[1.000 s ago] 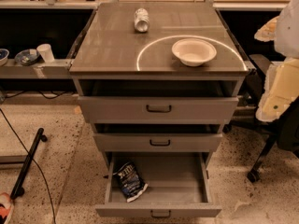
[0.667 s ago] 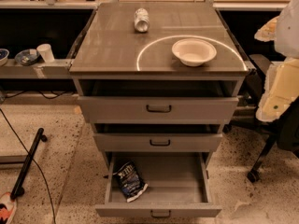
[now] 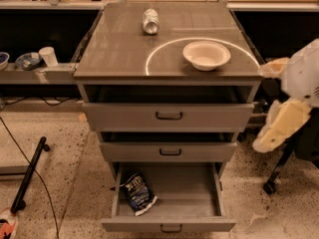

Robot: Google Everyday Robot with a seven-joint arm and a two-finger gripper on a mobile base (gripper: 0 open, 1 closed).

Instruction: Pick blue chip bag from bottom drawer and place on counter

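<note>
The blue chip bag (image 3: 138, 192) lies flat in the left front part of the bottom drawer (image 3: 169, 225), which is pulled open. The bag is dark navy with white lettering and a white lower edge. The counter (image 3: 114, 49) is the glossy grey-brown cabinet top with a white circular arc. My gripper (image 3: 273, 133), on the white and cream arm, hangs at the right of the cabinet, level with the upper drawers. It is well apart from the bag and holds nothing that I can see.
A white bowl (image 3: 206, 55) and a silver can (image 3: 150, 21) on its side rest on the counter. The two upper drawers (image 3: 168, 116) stand slightly open. A side shelf (image 3: 37, 72) with cups is at left. A black pole (image 3: 30, 173) and cable lie on the floor.
</note>
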